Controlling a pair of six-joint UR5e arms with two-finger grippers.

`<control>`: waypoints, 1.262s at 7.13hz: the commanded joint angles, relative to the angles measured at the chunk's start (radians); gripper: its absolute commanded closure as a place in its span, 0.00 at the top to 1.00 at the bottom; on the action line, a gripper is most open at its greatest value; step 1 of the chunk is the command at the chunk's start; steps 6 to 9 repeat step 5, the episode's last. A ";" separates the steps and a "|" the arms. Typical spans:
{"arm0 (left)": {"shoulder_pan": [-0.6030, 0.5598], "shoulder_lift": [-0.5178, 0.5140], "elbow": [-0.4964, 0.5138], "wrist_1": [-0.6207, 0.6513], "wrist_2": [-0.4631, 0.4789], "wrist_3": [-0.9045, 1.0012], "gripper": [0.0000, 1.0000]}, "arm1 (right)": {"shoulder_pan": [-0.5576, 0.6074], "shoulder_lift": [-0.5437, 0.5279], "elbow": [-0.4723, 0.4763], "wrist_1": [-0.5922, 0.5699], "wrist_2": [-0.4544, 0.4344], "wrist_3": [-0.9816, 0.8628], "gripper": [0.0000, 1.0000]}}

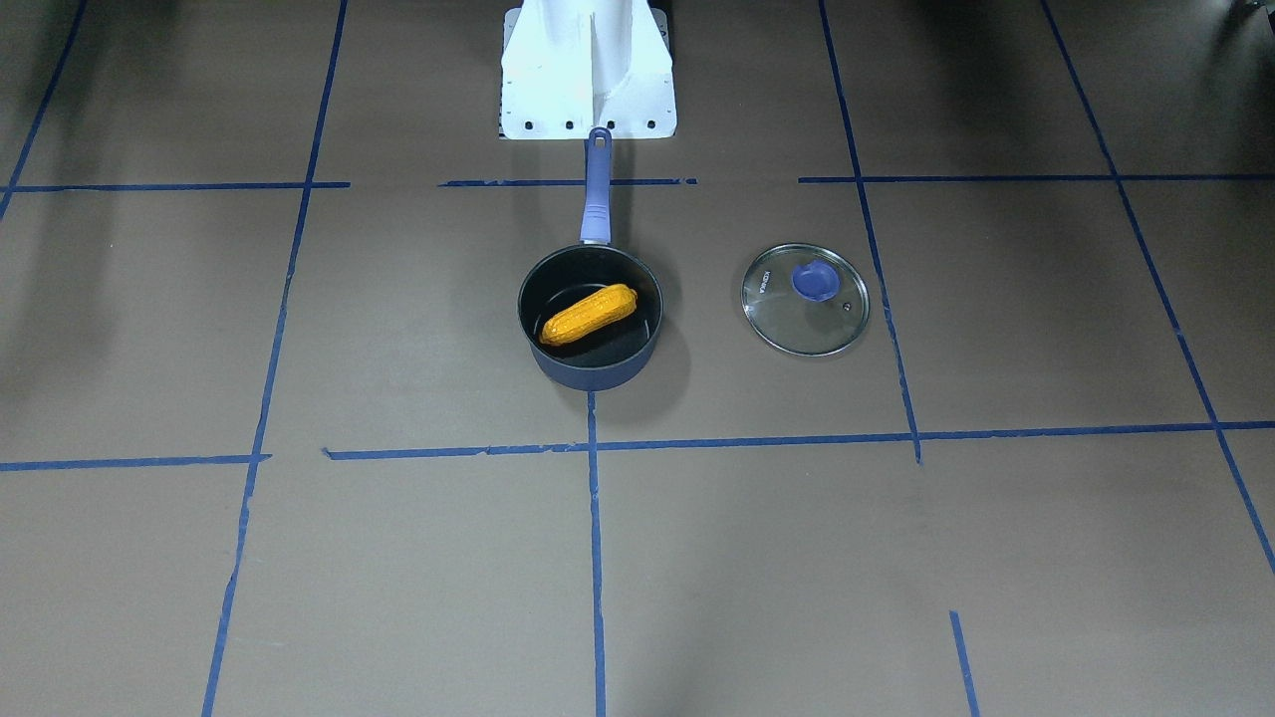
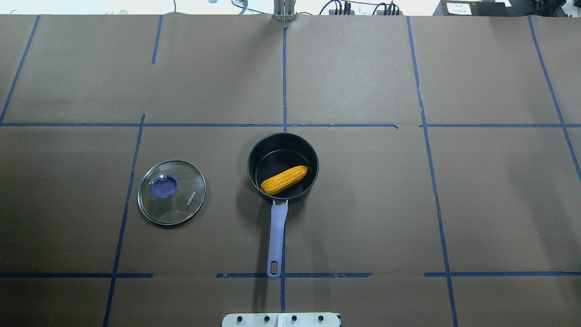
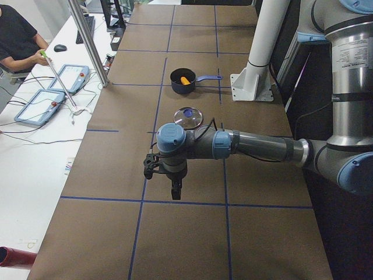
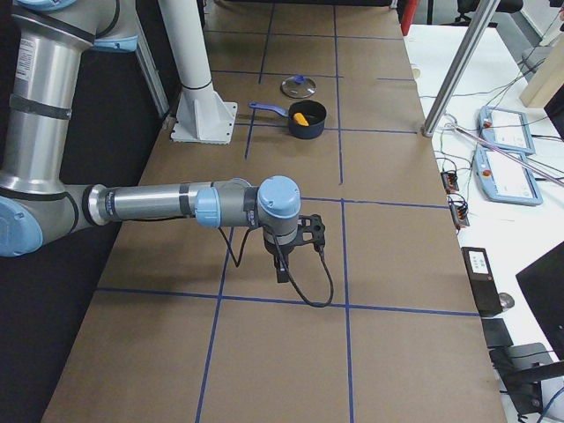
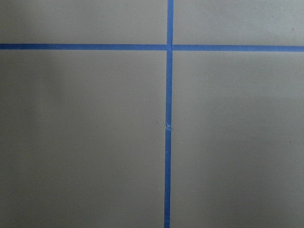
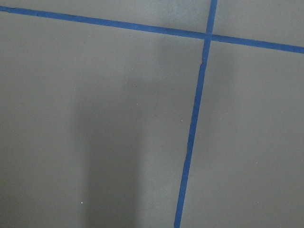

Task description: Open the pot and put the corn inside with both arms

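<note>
Twice meeting the same near sight in the side views: finding the left end effector and the right end effector hanging high over bare brown surface, well apart from every task thing. Being unable to tell from those angles alone whether either is wide or narrow, and making out nothing gripped as far as they allow. Looking down from both wrists onto nothing but blue tape lines. Moving farther out, finding the glass lid lying flat with its knob up, on the robot's left of the pot, near it but not touching. Finding the pot itself standing uncovered, its handle pointing back toward the white base, and the corn lying slantwise on the black floor inside. Judging the task as looking complete, with nothing remaining but keeping clear. Risking trouble only through needless motion: sweeping an arm low across the middle and clipping the long handle, so spinning or tipping the light pot and rolling the corn out; or trailing a cable over the lid and sliding it across the smooth paper. Guarding against both by lifting before travelling.
</note>
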 commanded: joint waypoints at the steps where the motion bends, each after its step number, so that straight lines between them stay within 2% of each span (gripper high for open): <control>1: 0.000 0.011 -0.004 -0.001 0.000 -0.006 1.00 | -0.002 -0.011 0.003 -0.002 -0.002 -0.002 1.00; 4: 0.000 0.001 -0.027 0.009 -0.004 0.000 1.00 | -0.005 -0.005 0.000 -0.002 0.001 -0.002 1.00; 5: 0.000 0.005 -0.080 0.016 0.005 0.000 1.00 | -0.005 -0.005 0.000 -0.002 0.004 -0.002 1.00; 9: 0.000 0.005 -0.080 0.016 0.005 0.000 1.00 | -0.005 -0.005 0.000 -0.002 0.004 -0.002 1.00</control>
